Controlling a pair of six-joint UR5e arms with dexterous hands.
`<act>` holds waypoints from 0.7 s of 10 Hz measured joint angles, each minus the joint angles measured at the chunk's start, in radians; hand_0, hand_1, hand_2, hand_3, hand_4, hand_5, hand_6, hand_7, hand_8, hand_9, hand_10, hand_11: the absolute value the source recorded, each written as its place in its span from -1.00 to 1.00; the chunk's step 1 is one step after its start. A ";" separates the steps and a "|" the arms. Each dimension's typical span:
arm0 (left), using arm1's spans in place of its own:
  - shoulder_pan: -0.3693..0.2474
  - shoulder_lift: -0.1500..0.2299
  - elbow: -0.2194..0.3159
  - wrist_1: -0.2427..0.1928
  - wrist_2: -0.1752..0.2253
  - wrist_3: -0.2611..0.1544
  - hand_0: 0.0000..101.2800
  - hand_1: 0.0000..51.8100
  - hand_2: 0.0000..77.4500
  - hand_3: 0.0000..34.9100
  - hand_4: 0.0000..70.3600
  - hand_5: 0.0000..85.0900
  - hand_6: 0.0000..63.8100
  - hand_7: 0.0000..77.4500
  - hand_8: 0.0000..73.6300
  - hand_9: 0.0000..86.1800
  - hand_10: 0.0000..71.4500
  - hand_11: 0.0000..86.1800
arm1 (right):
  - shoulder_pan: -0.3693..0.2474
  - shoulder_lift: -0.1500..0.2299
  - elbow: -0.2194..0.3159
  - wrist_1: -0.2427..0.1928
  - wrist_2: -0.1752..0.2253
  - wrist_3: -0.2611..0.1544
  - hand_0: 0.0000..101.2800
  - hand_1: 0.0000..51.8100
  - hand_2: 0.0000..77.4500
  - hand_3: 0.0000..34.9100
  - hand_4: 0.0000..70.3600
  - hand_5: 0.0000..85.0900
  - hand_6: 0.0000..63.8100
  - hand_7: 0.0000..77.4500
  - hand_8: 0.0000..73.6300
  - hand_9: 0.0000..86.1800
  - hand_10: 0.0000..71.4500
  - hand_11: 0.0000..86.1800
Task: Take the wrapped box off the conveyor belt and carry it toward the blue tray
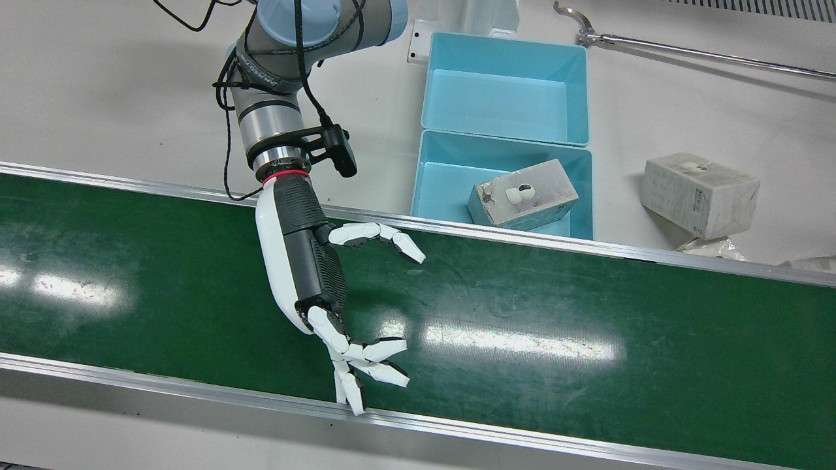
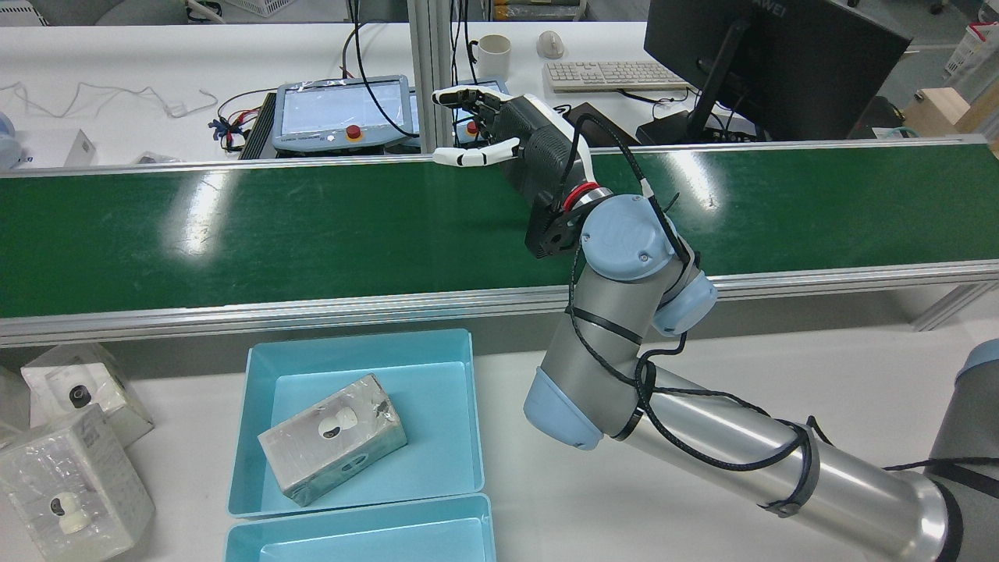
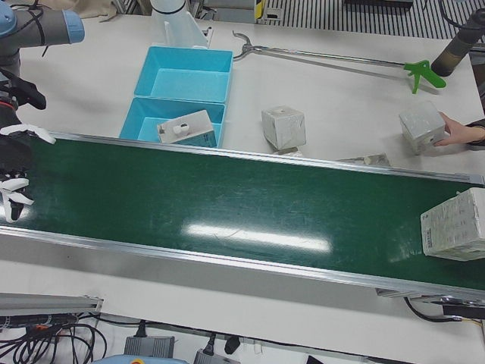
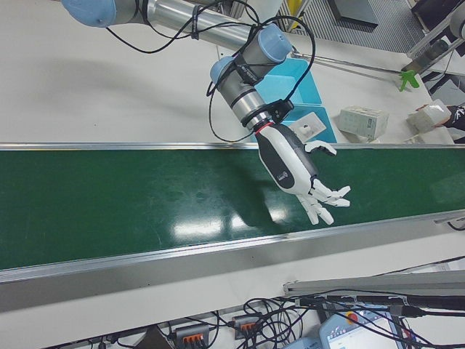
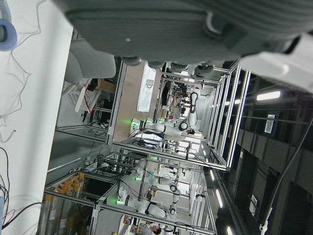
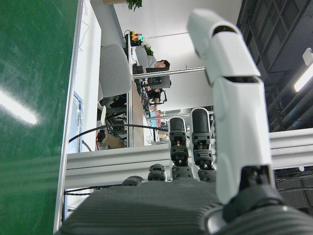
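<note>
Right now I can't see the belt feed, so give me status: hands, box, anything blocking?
Right hand open above belt, holding nothing. Left hand not seen. Wrapped box on belt, far from the hand. One box already in blue tray. Path clear.

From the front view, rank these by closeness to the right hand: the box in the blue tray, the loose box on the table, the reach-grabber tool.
1. Box in the blue tray, just beyond the belt from the right hand.
2. Loose box on the table, farther toward view right.
3. Reach-grabber tool, top right, farthest.

A wrapped box [image 3: 455, 233] — whitish, film-covered, slightly tilted — lies on the green conveyor belt [image 3: 227, 205] near its end, well apart from the blue tray [image 3: 140, 121], which holds a similar box.
</note>
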 joint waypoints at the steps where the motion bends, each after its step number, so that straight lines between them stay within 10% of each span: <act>1: 0.000 0.000 0.000 0.000 0.000 0.000 -1.00 -1.00 -0.99 -1.00 -1.00 -0.97 -0.98 -0.99 -0.99 -1.00 -0.98 -0.99 | 0.003 -0.002 0.000 -0.002 0.003 0.000 0.09 -0.09 -0.13 -1.00 -0.43 -0.19 -0.59 -0.59 -0.87 -0.82 -1.00 -0.97; 2: 0.000 0.000 0.000 0.000 0.000 0.000 -1.00 -1.00 -0.99 -1.00 -1.00 -0.97 -0.98 -0.99 -0.99 -1.00 -0.98 -0.99 | 0.000 -0.004 -0.001 -0.002 0.008 0.000 0.09 -0.09 -0.13 -1.00 -0.43 -0.19 -0.59 -0.59 -0.87 -0.82 -1.00 -0.97; 3: 0.000 0.000 0.000 0.000 0.000 0.000 -1.00 -1.00 -0.99 -1.00 -1.00 -0.97 -0.98 -1.00 -0.99 -1.00 -0.98 -0.99 | -0.004 -0.005 -0.001 -0.001 0.014 0.001 -0.01 -0.43 -0.70 -1.00 -0.61 -0.31 -0.78 -0.77 -0.94 -0.89 -1.00 -0.97; 7: 0.000 0.000 0.000 0.000 0.000 0.000 -1.00 -1.00 -0.99 -1.00 -1.00 -0.97 -0.98 -0.99 -0.99 -1.00 -0.98 -0.99 | -0.019 -0.008 0.000 0.012 0.024 0.002 -0.02 -0.39 -0.73 -1.00 -0.63 -0.31 -0.76 -0.73 -0.99 -0.90 -1.00 -0.97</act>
